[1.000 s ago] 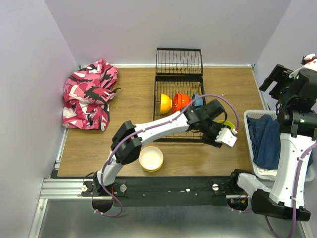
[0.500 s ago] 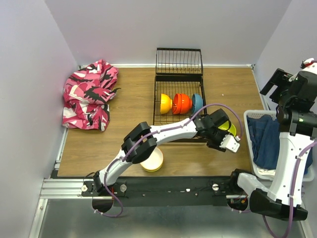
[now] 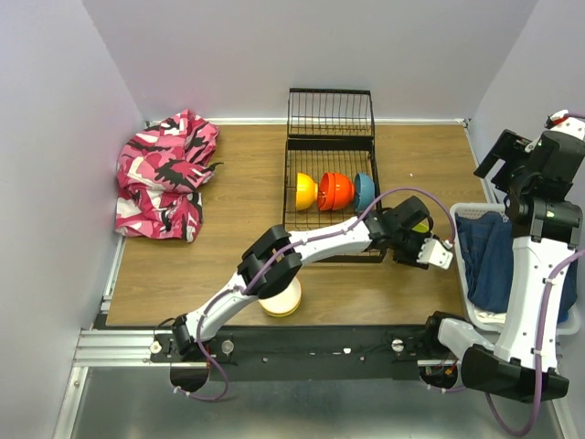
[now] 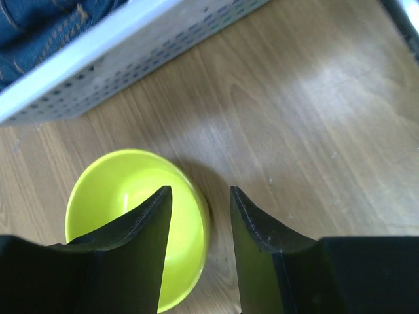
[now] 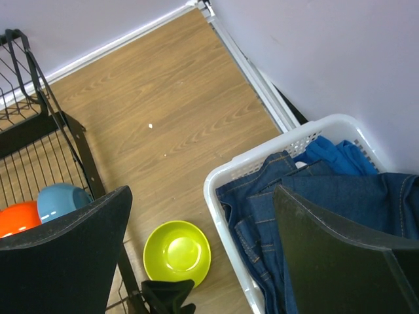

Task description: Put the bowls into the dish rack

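Observation:
A lime green bowl (image 4: 118, 203) sits upright on the table between the black wire dish rack (image 3: 311, 229) and the white basket; it also shows in the right wrist view (image 5: 177, 254). My left gripper (image 4: 200, 190) is open and low over it, one finger inside the bowl and the other outside its rim. In the top view the left gripper (image 3: 416, 233) hides most of that bowl (image 3: 424, 224). The rack holds orange (image 3: 305, 191), red (image 3: 335, 190) and blue (image 3: 364, 190) bowls on edge. A cream-white bowl (image 3: 280, 294) sits under the left elbow. My right gripper (image 5: 201, 190) is wide open, high, empty.
A white basket (image 3: 468, 212) of blue denim stands on the right, close to the lime bowl, and also shows in the left wrist view (image 4: 98, 52). A pink camouflage cloth (image 3: 164, 174) lies at the back left. The rack's wire flap (image 3: 330, 112) stands up at its far end.
My left arm has reached further right and down, bringing its open gripper onto the lime bowl's rim. The right arm has shifted slightly, still raised.

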### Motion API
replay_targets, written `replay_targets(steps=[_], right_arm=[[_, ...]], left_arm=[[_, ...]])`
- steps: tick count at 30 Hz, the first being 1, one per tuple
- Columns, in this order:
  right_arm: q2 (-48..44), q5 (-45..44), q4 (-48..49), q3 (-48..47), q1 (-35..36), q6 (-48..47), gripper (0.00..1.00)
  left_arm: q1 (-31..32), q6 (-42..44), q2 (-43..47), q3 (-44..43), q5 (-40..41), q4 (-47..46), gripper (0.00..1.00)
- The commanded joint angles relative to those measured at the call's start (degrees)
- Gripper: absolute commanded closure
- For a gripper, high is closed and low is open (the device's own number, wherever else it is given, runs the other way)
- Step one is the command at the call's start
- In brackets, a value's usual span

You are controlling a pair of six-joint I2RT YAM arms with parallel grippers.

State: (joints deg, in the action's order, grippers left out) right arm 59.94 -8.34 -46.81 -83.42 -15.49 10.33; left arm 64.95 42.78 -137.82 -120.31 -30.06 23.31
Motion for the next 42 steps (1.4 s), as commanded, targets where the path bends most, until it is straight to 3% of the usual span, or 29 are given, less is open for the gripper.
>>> replay_targets(steps=[1,12,14,15,24,29,34,35,38,42], right_arm=[[0.6,1.0,0.0,1.3,-0.5,1.0,0.04],[0.4,2.1,0.8,3.5,-0.5,1.5,0.04],[0.3,2.2,0.8,3.8,-0.5,1.8,0.04],[0.2,2.5,0.8,3.9,-0.5,1.9,0.04],[-0.2,4.6,1.2,4.1,-0.5,3.1,0.04],[-1.1,5.3,1.4,3.9,-0.5,3.8,0.04],[-3.1,7.0,1.8,6.3,-0.5,5.0,0.05],[-3.5,6.9,1.8,7.2,-0.5,5.2,0.05],[-3.9,7.4,1.6,8.4,-0.5,5.5,0.05],[-3.4,7.4,2.8,10.1,-0.6,4.8,0.07]], left_arm=[[-0.7,-0.5,-2.5,-2.1,2.0,2.7,0.51],[-0.8,-3.7,-4.8,-4.5,3.6,6.7,0.65],[-0.8,-4.9,-4.9,-5.5,3.3,8.2,0.71],[-0.8,-5.1,-4.7,-5.5,3.1,8.4,0.81],[-0.9,-7.6,2.2,-3.9,4.4,6.3,0.99],[-2.0,-9.8,9.6,-2.0,5.4,7.2,1.00],[-5.8,-26.1,18.9,7.2,1.5,-1.7,1.00],[-6.4,-34.5,22.6,9.5,0.6,-4.0,1.00],[-8.9,-46.4,28.8,18.8,-1.8,-13.0,1.00],[-12.4,-74.1,33.6,30.5,-7.0,-27.9,1.00]])
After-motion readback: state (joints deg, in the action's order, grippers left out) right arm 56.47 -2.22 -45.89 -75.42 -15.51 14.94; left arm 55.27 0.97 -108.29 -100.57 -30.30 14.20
